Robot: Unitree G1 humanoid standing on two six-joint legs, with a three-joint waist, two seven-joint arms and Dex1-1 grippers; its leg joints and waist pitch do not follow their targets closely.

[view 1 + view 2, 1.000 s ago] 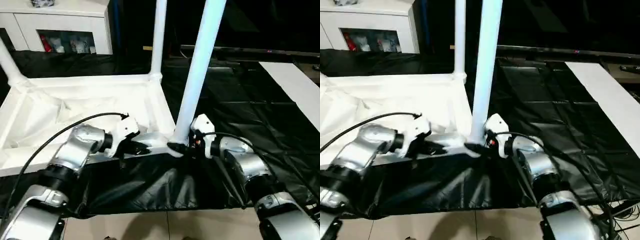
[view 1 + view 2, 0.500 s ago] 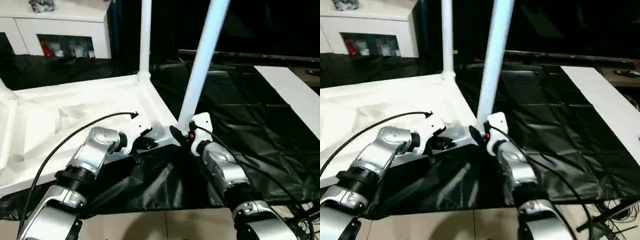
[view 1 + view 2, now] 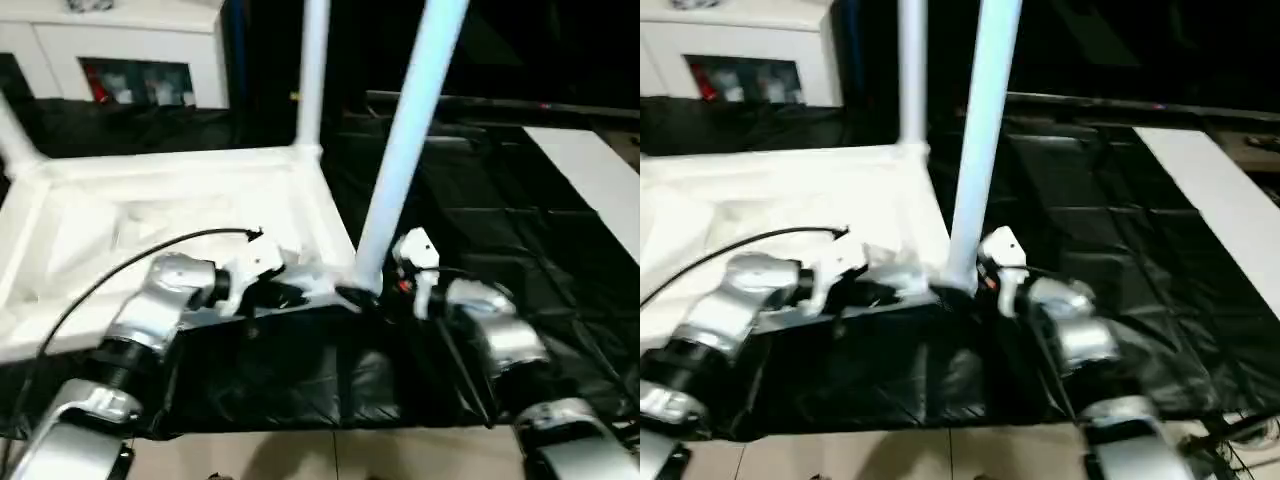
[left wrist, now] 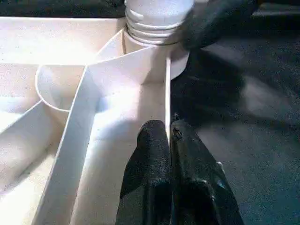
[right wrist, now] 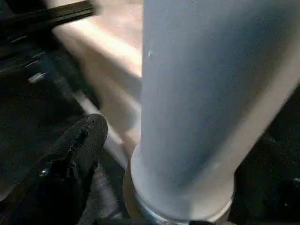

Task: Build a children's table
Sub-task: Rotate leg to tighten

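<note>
The white table top [image 3: 180, 165] lies upside down on the left, ribbed underside up. Three white legs stand in its corner sockets: one at the near right corner [image 3: 405, 150], one at the far right corner [image 3: 312, 70], one at the far left [image 3: 15, 135]. My left gripper [image 3: 292, 294] is shut on the top's thin near rim [image 4: 167, 93], just beside the near leg's threaded base [image 4: 157, 18]. My right gripper [image 3: 358, 297] is closed round the flared foot of that near leg [image 5: 201, 103]; one black finger [image 5: 79, 154] lies against it, the other is hidden behind.
A black-covered work table [image 3: 480, 200] carries everything; its front edge drops to a tiled floor [image 3: 330, 460]. A white cabinet [image 3: 130, 50] stands behind at the left, a white board [image 3: 590, 170] lies at the far right. A black cable [image 3: 120, 270] loops over my left forearm.
The whole head picture has shifted back and forth, so the camera moved. Both grippers keep their places at the near right corner, and the leg stays upright in its socket.
</note>
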